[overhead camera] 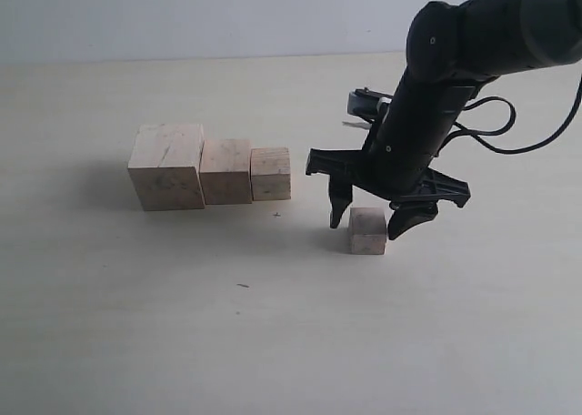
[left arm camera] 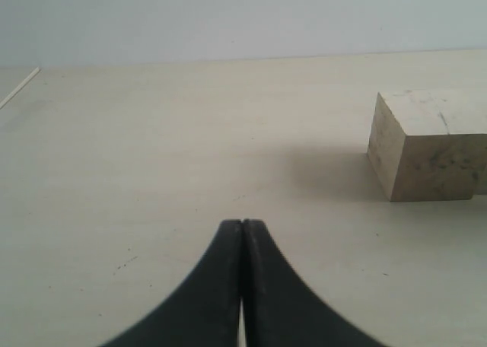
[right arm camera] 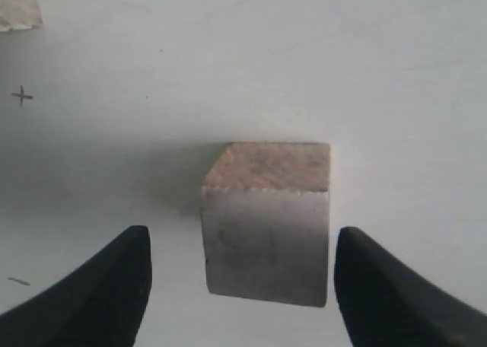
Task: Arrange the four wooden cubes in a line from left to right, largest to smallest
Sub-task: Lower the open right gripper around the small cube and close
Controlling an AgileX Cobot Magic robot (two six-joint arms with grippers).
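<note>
Quick status from my end. The left gripper (left arm camera: 242, 233) is clamped fully closed on nothing, its two halves pressed flat together. It sits high over the bare table (overhead camera: 136, 333), with the largest cube (overhead camera: 166, 167) ahead of it and off to one side.

That largest cube starts the row on the left of the table. It has a few faint dark marks on its faces, too faint for me to read as anything. Right against it is the second cube (overhead camera: 225, 170), then the third cube (overhead camera: 271, 173), all three side by side and touching as far as I can tell. Just on the near side of the third cube there's a tiny cross mark (overhead camera: 276, 215) drawn on the table.

Further right and a bit nearer sits the smallest cube (overhead camera: 367, 231), on its own, apart from the row. The right gripper (overhead camera: 366, 227) is down around it, spread wide, with one finger (overhead camera: 337, 204) on its left and the other on its right. The right wrist camera shows a clear gap on both sides, so the cube rests on the table between them, not pinched.
</note>
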